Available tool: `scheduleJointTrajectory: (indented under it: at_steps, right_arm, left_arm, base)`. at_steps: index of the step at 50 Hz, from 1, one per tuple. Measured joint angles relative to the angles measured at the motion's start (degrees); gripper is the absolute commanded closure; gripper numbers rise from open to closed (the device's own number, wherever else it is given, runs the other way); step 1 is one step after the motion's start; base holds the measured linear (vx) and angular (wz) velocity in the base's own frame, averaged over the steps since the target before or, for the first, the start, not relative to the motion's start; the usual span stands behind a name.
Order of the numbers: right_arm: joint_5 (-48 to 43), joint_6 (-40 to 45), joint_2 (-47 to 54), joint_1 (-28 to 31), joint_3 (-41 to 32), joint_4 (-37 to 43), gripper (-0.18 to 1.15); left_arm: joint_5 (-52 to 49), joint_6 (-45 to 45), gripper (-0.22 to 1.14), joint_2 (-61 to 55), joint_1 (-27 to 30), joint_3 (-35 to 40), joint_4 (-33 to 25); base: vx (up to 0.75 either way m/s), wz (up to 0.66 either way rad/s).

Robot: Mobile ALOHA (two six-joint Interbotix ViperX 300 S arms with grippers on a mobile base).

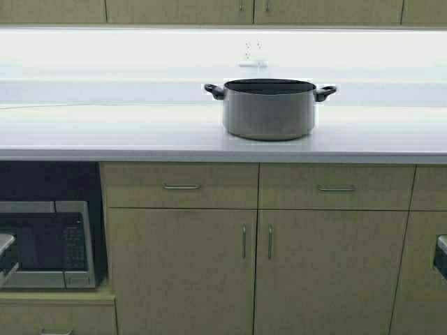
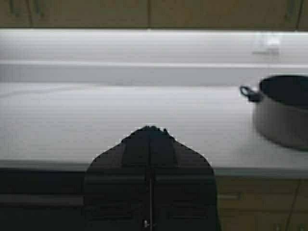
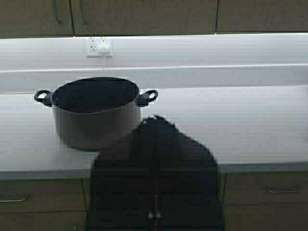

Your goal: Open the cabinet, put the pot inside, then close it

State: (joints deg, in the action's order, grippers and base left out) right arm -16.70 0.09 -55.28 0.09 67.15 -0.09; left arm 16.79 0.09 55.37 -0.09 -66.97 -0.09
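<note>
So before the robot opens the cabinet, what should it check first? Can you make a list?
1. Pot upright on the countertop, well back from the edge: ok.
2. Pot has nothing inside and no lid: ok.
3. Cabinet doors above the countertop are shut, so they need opening before the pot goes in: not ok yet.
4. Cabinet handles in view: ok, they show in the right wrist view.
5. Left gripper shut, holding nothing, low in front of the countertop: ok.
6. Right gripper shut, holding nothing, low in front of the countertop, to the right of the pot: ok.
</note>
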Motion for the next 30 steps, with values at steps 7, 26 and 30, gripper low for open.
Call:
scheduleJointTrajectory:
  at_steps: [7,26,30]
  right_arm:
    - [0.26,0.70,0.18,0.00,0.53,-0.09,0.91]
    - [0.70,0.88,0.35,0.00,0.53,0.00,0.92]
    - [0.79,0.88,0.79,0.09,0.53,-0.09,0.92]
  left_arm:
    - [0.44,-0.35,0.85,-3.16,-0.35,0.00,0.35]
    - [0.62,-2.29,0.89,-3.78,-0.62,0.00,0.44]
    - [0.62,-2.37,0.89,-3.69,-0.62,0.00,0.44]
  base:
    - [0.05,-0.04]
    - [0.17,-0.10]
    - [0.26,-0.02]
